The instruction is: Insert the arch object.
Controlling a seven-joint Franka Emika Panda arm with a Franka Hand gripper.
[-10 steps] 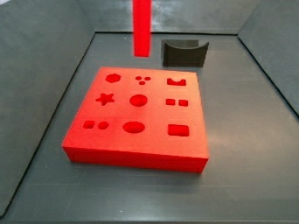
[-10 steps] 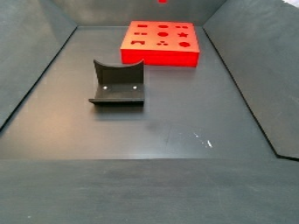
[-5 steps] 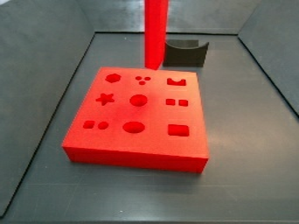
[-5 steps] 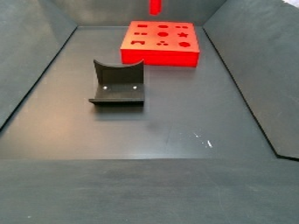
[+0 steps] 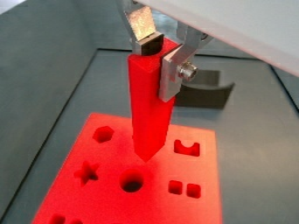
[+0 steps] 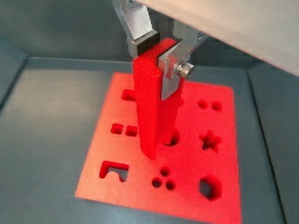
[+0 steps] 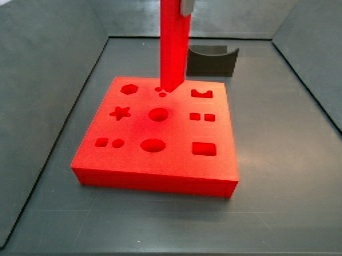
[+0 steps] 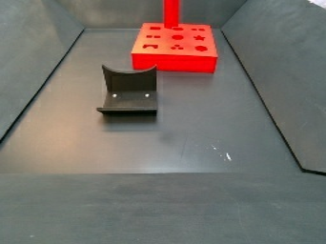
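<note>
Gripper (image 5: 158, 54) above board (image 7: 134, 140), near table's far edge. Fingers (image 6: 172, 70) closed on top of long red piece (image 5: 149, 105), held upright, lower tip just over board's near holes. Probably vertical so end goes straight into slot. Arch hole (image 7: 203, 93) at board's near corner; tip sits beside it, over dot cluster, not aligned yet. Fixture (image 8: 128, 91) mid-table, well apart. Near half of table open; walls close behind board.
</note>
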